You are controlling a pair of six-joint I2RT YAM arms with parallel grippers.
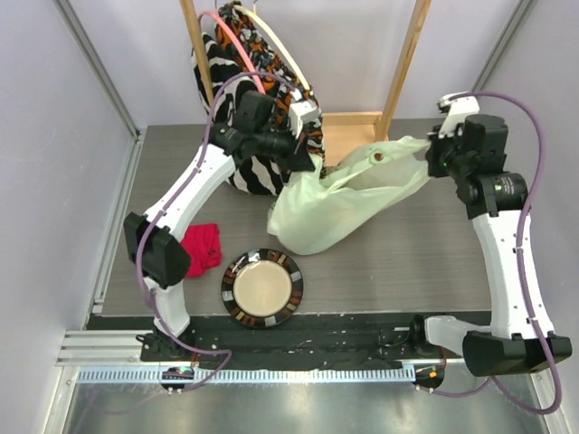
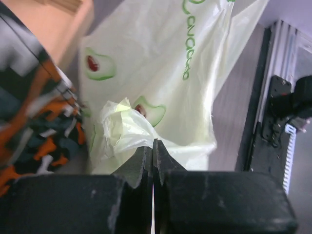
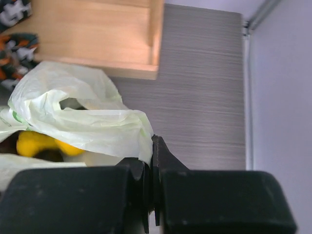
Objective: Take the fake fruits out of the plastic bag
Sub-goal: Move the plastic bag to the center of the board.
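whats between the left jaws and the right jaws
The plastic bag, pinched at both ends, spans that gap; the top view shows it best.

Thin, crinkly pale-green plastic bag [image 1: 327, 215] with avocado prints hangs stretched, top lifted at both ends, belly sagging onto the grey tabletop [image 1: 407, 262]. A glossy yellow fake fruit [image 3: 38, 143] peeks from inside its open mouth.

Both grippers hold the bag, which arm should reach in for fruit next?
Probably the right: the right gripper pinches the thin pale green plastic bag at its open mouth, where a glossy yellow fake fruit shows close by.
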